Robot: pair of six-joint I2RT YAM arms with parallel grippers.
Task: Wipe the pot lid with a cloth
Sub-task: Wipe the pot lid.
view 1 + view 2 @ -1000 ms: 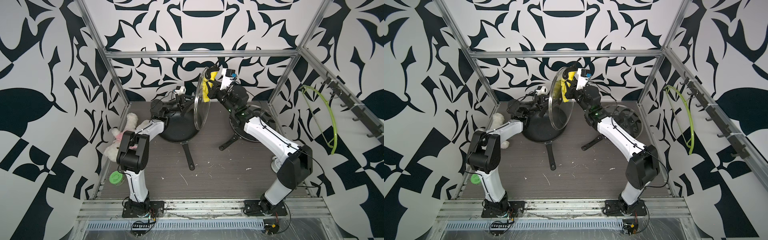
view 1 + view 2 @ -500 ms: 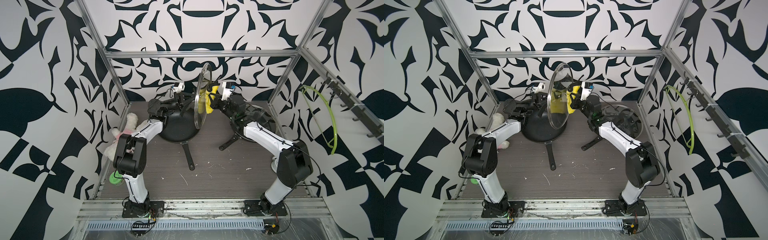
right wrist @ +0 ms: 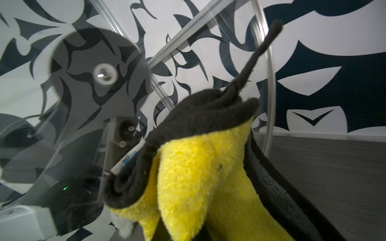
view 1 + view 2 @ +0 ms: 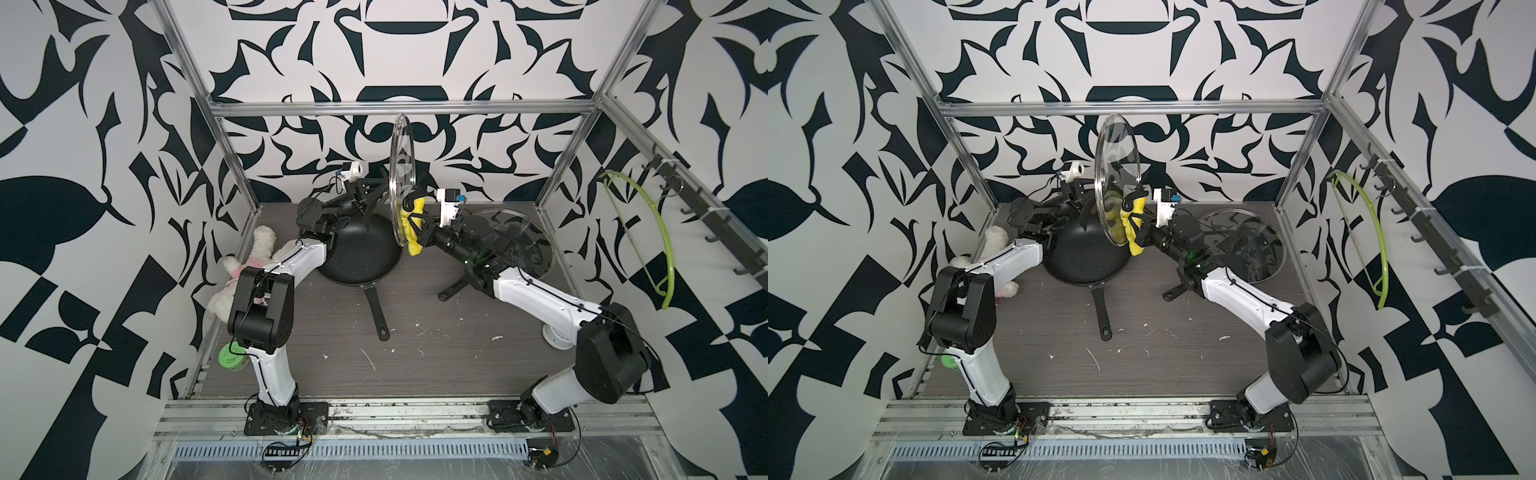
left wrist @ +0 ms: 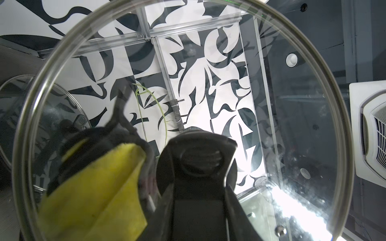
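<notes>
- Step in hand: the wipe itself, with the pot lid (image 4: 402, 166) held on edge in the air above the black frying pan (image 4: 357, 257)
- left gripper (image 5: 200, 162) is closed narrowly on the lid's knob (seen through the glass in the left wrist view)
- right gripper (image 4: 415, 222) is clamped fully on the cloth (image 4: 414, 243), bunched against the lower underside of the glass; it seems to touch, though contact is hard to confirm
- Next move, as I judge it: sweep the cloth across the glass with light pressure while the left arm braces the lid
</notes>
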